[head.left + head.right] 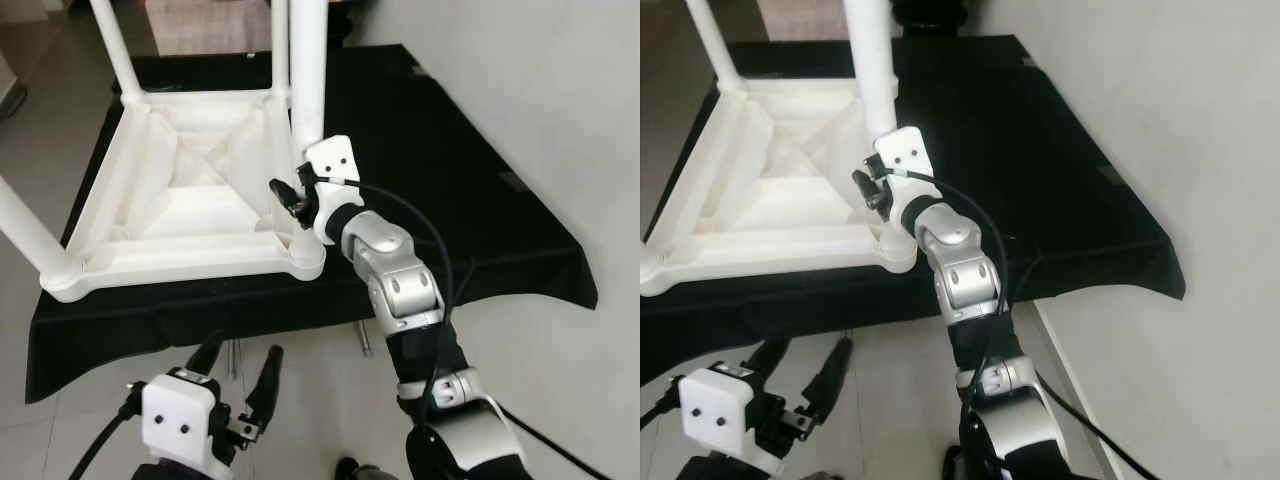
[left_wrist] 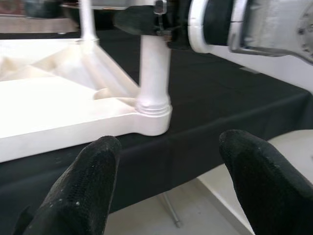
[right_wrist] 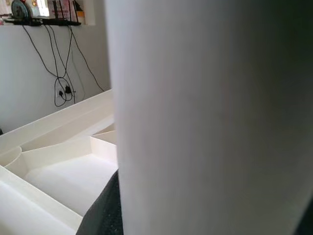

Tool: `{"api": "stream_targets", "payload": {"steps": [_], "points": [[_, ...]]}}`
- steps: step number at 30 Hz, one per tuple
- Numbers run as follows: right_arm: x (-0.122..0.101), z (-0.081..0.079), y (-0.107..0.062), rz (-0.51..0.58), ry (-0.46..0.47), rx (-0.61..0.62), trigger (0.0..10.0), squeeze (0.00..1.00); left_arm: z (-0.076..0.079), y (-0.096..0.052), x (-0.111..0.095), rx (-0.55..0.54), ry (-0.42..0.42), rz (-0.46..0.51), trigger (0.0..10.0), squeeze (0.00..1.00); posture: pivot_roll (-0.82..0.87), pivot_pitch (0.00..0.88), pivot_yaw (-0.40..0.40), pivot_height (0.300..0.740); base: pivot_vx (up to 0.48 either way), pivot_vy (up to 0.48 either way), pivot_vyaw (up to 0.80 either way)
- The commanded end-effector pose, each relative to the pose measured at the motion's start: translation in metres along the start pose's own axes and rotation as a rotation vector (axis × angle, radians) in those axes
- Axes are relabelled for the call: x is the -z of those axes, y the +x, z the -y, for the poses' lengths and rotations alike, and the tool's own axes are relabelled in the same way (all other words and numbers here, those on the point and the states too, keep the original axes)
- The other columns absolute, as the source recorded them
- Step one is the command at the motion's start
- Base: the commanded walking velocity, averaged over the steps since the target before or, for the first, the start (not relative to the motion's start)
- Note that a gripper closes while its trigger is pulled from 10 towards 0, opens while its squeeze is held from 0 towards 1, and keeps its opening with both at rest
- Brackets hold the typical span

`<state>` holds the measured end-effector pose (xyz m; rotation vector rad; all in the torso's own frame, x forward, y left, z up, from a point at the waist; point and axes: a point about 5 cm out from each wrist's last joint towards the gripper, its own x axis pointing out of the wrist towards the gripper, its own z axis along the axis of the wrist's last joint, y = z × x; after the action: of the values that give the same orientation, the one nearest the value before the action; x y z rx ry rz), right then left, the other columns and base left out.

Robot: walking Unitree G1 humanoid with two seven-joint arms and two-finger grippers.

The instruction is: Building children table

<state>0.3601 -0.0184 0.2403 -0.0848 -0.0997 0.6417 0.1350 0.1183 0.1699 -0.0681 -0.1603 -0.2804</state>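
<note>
Upside-down white table lies on the black cloth, its near corner close to the cloth's front edge — right gripper clamps the corner leg just above its socket. Left gripper hangs spread in front of the edge over bare floor — its wrist view catches the leg seated in the socket.

You are looking at a plain white table top, unpatterned, lying on a solid black cloth. White leg, same plain finish. Right gripper: black fingers, white housing, silver arm behind it. Left gripper: black fingers showing a fine grainy texture, white housing. Pale grey floor tiles are showing below.
</note>
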Motion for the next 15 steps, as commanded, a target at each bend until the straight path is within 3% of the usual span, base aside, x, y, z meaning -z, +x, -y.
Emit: {"api": "stream_targets", "payload": {"steps": [1,3,4,13,14,15], "points": [[-0.001,-0.025,0.01,0.005,0.048,-0.093,10.0,0.0,0.001,-0.001,0.002,-0.01,-0.01,-0.011,10.0,0.0,0.03,0.21,-0.083,0.74,0.0,0.0,0.0],[-0.009,-0.027,0.009,0.034,0.074,-0.142,10.0,0.0,0.001,0.0,0.002,-0.01,-0.012,-0.01,10.0,0.0,0.03,0.21,-0.083,0.74,0.0,0.0,0.0],[-0.017,-0.027,0.008,0.072,0.09,-0.272,10.0,1.0,0.001,0.0,0.003,-0.008,-0.015,-0.01,10.0,0.0,0.02,0.202,-0.08,0.74,0.0,0.0,0.0],[-0.017,-0.013,0.005,0.09,0.083,-0.53,10.0,1.0,0.0,-0.001,0.003,-0.002,-0.014,-0.017,10.0,0.0,0.03,0.2,-0.063,0.74,0.0,0.0,0.0],[-0.012,-0.01,0.001,0.074,0.039,-0.633,10.0,0.88,0.001,-0.002,0.003,-0.001,-0.015,-0.019,10.0,0.0,0.04,0.196,-0.059,0.74,0.0,0.0,0.0],[-0.012,-0.01,0.001,0.074,0.039,-0.633,10.0,0.88,0.001,-0.002,0.003,-0.001,-0.015,-0.019,10.0,0.0,0.04,0.196,-0.059,0.74,0.0,0.0,0.0]]}}
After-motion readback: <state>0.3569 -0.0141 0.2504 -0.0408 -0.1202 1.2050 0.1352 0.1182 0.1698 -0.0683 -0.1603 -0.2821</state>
